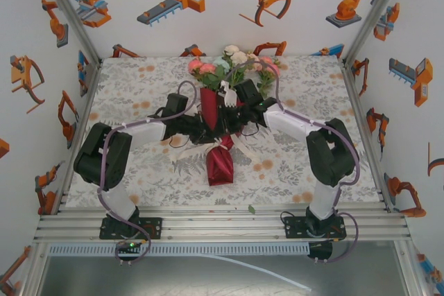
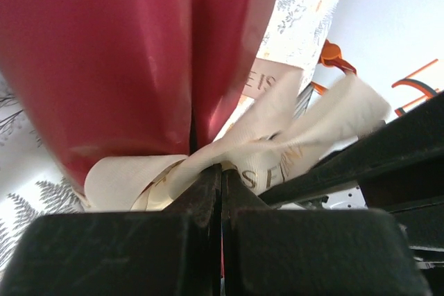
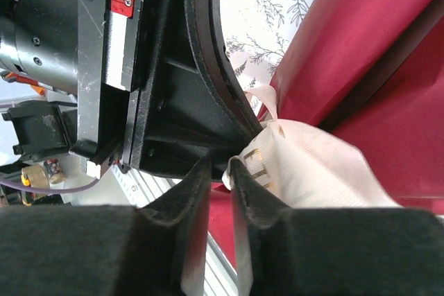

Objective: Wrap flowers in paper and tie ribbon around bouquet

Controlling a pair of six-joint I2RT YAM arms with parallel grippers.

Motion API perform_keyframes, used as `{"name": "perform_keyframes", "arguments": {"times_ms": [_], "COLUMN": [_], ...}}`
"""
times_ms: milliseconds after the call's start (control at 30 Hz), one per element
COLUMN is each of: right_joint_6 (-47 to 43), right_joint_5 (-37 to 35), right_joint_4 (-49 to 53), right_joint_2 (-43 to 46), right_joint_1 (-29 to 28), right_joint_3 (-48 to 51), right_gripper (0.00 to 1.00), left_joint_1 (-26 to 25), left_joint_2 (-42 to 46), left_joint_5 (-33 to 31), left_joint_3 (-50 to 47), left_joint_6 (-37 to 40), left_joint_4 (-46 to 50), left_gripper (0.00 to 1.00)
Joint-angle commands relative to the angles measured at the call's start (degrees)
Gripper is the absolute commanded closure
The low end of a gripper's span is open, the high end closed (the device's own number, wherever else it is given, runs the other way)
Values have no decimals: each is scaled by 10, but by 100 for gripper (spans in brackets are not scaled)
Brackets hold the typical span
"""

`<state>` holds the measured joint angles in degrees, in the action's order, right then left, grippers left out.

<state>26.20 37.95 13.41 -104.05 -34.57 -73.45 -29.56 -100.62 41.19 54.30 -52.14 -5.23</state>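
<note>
The bouquet lies in the middle of the table, with the pink, white and green flowers at the far end and the crimson paper narrowing toward me. Both grippers meet at its waist. My left gripper is shut, pinching the cream ribbon just below the red paper. My right gripper is slightly open with a narrow, bare gap. The ribbon bunches against the outside of its right fingertip, beside the paper. A white part of my right gripper sticks up above the fingers.
The patterned tablecloth covers the table, with walls close on the left, right and back. A metal rail runs along the near edge, with a small green leaf on it. The left gripper's black body sits right against my right fingers.
</note>
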Motion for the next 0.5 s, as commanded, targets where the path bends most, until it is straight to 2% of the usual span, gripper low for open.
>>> {"name": "perform_keyframes", "arguments": {"times_ms": [0,300,467], "right_joint_6": [3,-10,-8], "right_joint_5": [-11,-26,-58], "right_joint_4": [0,23,23], "right_joint_2": [41,78,114], "right_joint_1": [14,31,35], "right_joint_3": [12,43,84], "right_gripper": [73,70,70], "left_joint_1": [-5,-5,-6], "left_joint_2": [-8,-43,-45], "left_joint_5": [41,52,54], "left_joint_3": [0,3,7], "left_joint_6": [3,8,7], "left_joint_4": [-51,-51,-47], "left_gripper": [100,100,100]}}
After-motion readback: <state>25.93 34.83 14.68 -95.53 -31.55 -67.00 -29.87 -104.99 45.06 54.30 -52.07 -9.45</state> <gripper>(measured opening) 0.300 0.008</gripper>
